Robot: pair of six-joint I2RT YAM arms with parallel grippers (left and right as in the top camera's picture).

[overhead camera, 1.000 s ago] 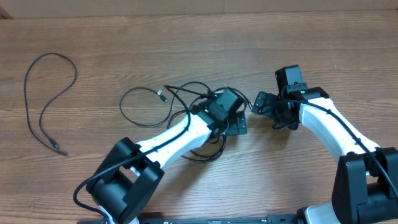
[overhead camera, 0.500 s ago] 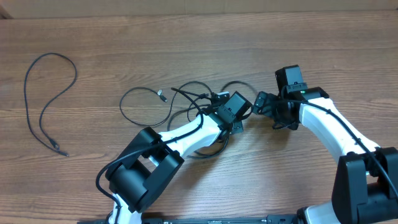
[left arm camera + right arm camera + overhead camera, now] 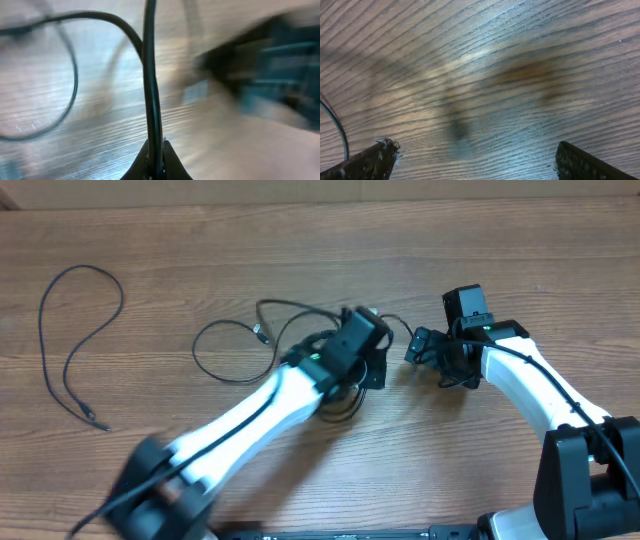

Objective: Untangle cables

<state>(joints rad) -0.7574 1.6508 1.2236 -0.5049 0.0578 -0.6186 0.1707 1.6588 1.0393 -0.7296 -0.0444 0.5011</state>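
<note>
Blur smears the left arm (image 3: 250,405), which covers much of the tangle (image 3: 290,306); left gripper (image 3: 155,162) pinches one cable (image 3: 151,100), right gripper (image 3: 480,160) gapes wide above table (image 3: 520,45).

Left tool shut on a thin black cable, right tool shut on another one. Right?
Not quite. The left tool is shut on a thin black cable, but the right tool is open and holds nothing. The right wrist view shows it gaping wide over the brown wooden table.
</note>
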